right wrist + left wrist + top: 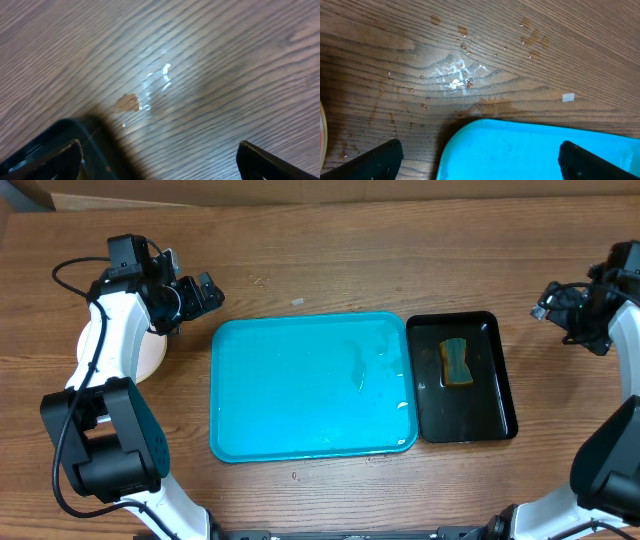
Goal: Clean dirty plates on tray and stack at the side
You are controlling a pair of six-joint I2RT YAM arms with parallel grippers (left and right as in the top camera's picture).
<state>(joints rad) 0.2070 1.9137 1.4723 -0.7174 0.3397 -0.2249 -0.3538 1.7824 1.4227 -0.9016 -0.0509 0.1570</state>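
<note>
The turquoise tray [310, 385] lies mid-table with no plates on it, only a film of water. Left of it, a round pale plate [152, 356] rests on the wood, mostly hidden under my left arm; I cannot tell how many are stacked there. A sliver of the plate's rim [321, 135] shows at the left wrist view's edge. My left gripper [203, 293] hovers open and empty above the tray's [530, 150] far left corner, with its fingers [385, 159] wide apart. My right gripper [553, 302] is open and empty over bare wood, right of the black tray.
A narrow black tray [495, 395] sits against the turquoise tray's right side and holds a yellow-green sponge [457, 362]. Its corner [45, 145] shows in the right wrist view. Water drops and wet smears [455, 77] mark the wood beyond the tray corner.
</note>
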